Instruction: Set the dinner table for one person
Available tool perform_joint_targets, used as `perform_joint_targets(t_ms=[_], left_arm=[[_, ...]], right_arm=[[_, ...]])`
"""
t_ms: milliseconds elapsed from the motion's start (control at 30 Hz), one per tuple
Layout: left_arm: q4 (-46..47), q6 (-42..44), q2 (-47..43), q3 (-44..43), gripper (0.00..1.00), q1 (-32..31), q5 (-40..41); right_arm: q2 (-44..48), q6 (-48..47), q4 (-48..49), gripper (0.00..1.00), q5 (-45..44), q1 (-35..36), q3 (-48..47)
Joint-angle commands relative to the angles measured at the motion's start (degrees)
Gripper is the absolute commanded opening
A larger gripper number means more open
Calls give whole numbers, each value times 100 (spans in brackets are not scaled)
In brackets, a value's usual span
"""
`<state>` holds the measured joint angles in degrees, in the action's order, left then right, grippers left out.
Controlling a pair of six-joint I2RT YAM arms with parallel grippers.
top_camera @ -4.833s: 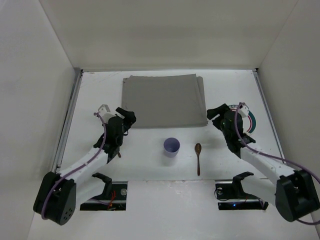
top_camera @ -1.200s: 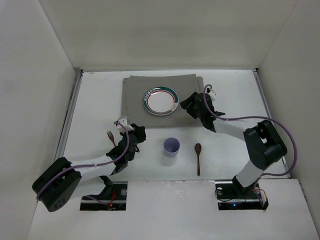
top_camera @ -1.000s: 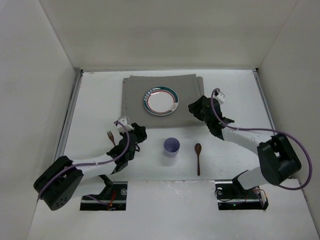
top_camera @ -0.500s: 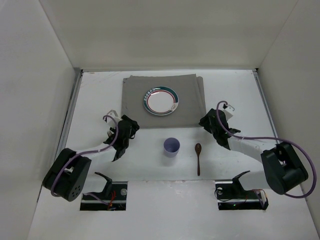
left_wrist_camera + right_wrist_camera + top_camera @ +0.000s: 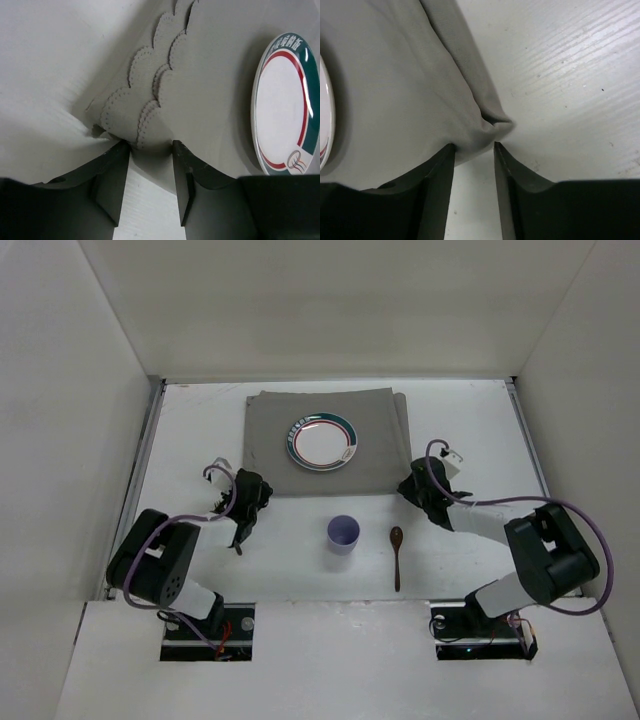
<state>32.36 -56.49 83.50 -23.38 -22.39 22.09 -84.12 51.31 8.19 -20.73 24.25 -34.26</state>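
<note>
On the white dinner table (image 5: 190, 430) lies a grey cloth mat (image 5: 375, 455) with a white plate (image 5: 320, 440) rimmed in green and red on it. My left gripper (image 5: 256, 492) is low at the mat's near left corner. In the left wrist view, the left gripper (image 5: 149, 146) is closing on the bunched scalloped corner (image 5: 145, 125). My right gripper (image 5: 409, 490) is at the near right corner. In the right wrist view, the right gripper (image 5: 474, 146) is closing on the gathered cloth (image 5: 480, 130). The plate's edge (image 5: 280, 100) shows to the right in the left wrist view.
A lilac cup (image 5: 343, 535) stands upright in front of the mat's near edge. To its right a brown wooden spoon (image 5: 397, 555) lies on the table. Metal rails (image 5: 143, 470) run along the table's sides.
The right gripper has moved down to the mat's near right corner. The left gripper has moved down to the near left corner. Both are closing on the cloth.
</note>
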Motion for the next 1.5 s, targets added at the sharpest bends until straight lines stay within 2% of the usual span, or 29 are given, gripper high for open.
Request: perform_joint_targets(t_ms=[0, 133, 300, 467, 700, 1100, 1200, 1233, 1333, 1400, 1467], left_arm=[[297, -160, 315, -167, 30, 29, -152], [648, -239, 701, -167, 14, 47, -310], [763, -371, 808, -36, 6, 90, -477], [597, -310, 255, 324, 5, 231, -512], [-404, -91, -984, 747, 5, 258, -538], [-1056, -117, -1626, 1081, 7, -445, -372], [-1276, -82, -1934, 1168, 10, -481, -214], [-1293, -55, -2021, 1177, 12, -490, -109], [-1416, 137, -2355, 1081, 30, -542, -3], [-1425, 252, -2680, 1072, 41, -673, 163], [-1486, 383, -2988, 1046, 48, -831, 374]], right_arm=[[-192, 195, 315, 39, 157, -118, -257], [-342, 344, 298, 20, -9, -92, -353], [-299, 485, 315, 4, -98, -109, -292], [201, 661, 263, 1, -133, -83, 111], [1476, 775, -176, 2, -133, -74, 894], [2927, 775, -1020, 3, -159, -197, 1440], [3120, 793, -1188, 9, -264, -162, 1492], [3182, 758, -1179, 19, -300, -145, 1545], [3305, 504, -1266, 47, -291, -144, 1528], [3471, 179, -1476, 56, -317, -144, 1353], [3708, 20, -1836, 59, -414, -109, 1133]])
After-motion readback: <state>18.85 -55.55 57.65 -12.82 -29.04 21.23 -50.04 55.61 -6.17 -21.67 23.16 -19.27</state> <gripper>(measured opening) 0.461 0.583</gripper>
